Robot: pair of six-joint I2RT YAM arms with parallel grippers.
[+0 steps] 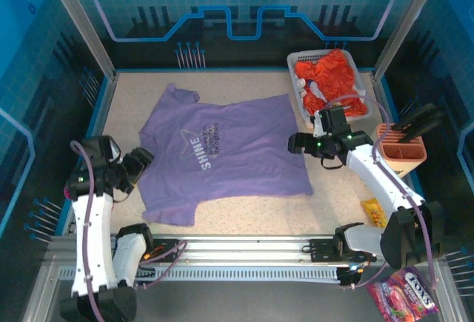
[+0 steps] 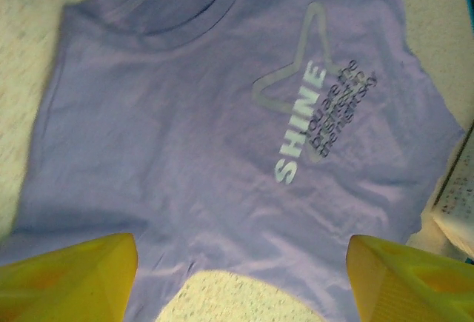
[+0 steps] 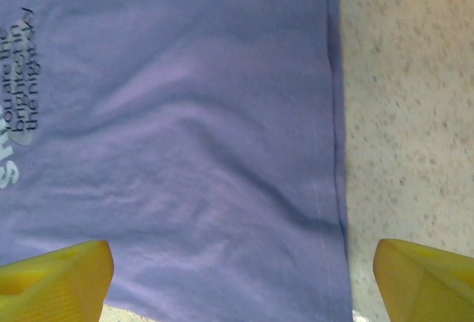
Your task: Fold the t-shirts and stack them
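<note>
Table: speckled top.
Lavender "SHINE" t-shirt: spread flat at table centre, print up, collar toward left edge, hem toward right.
White slatted basket: far right corner.
Orange-red t-shirt: crumpled inside basket.
Left gripper: over collar end, jaws apart, nothing between.
Right gripper: over hem edge, jaws wide apart, empty.

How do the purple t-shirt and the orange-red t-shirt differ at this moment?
The purple t-shirt lies spread flat on the table, while the orange-red t-shirt sits bunched up in the white basket. The purple t-shirt shows a white SHINE star print; the orange-red t-shirt shows no print that I can make out. Neither shirt is folded yet.
</note>
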